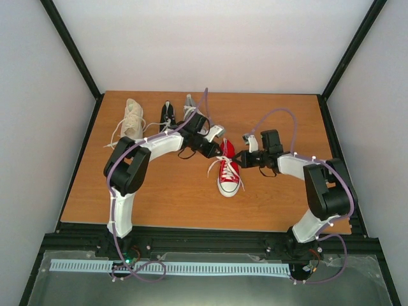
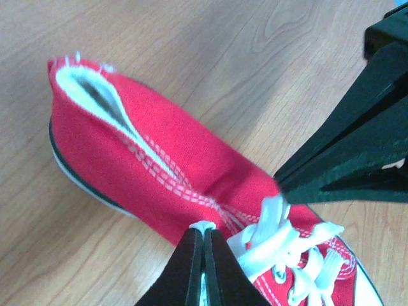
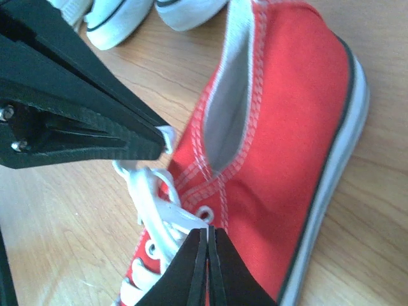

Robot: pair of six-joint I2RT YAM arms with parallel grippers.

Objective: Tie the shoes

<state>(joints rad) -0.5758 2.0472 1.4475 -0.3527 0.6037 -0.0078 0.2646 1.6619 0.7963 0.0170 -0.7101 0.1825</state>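
The red shoe (image 1: 228,173) stands mid-table, toe toward the near edge, with its white laces (image 1: 217,167) spread loose. My left gripper (image 1: 221,152) is at the shoe's left side, shut on a white lace (image 2: 204,225) by the top eyelets. My right gripper (image 1: 240,159) is at the shoe's right side, shut on the other white lace (image 3: 191,220). In the right wrist view the left fingers (image 3: 83,121) pinch a lace loop across the tongue. The cream high-top (image 1: 132,119), the black shoe (image 1: 167,115) and the grey shoe (image 1: 191,104) stand at the back left.
The wooden table (image 1: 159,191) is ringed by a black frame and white walls. The white toe caps of two back shoes (image 3: 118,22) show at the top of the right wrist view. The left arm reaches over the grey shoe.
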